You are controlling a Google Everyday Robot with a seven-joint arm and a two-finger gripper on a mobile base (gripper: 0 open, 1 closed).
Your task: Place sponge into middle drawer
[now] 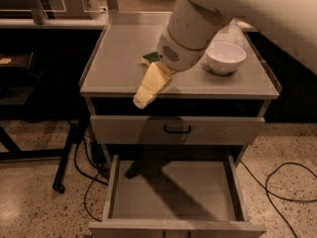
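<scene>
Sponge point(149, 58) rests on the cabinet top point(119, 63), tool point(142, 98) just in front.

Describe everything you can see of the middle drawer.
The middle drawer is a wide, shallow grey tray, metal by its look, pulled out toward the camera beneath the shut upper drawer. It has a smooth flat floor, low side walls and a front panel at the picture's bottom edge. Nothing lies in it; only the arm's shadow crosses the floor. The sponge sits up on the cabinet top. The gripper hangs over that top's front edge, above the drawer, not touching it.
</scene>
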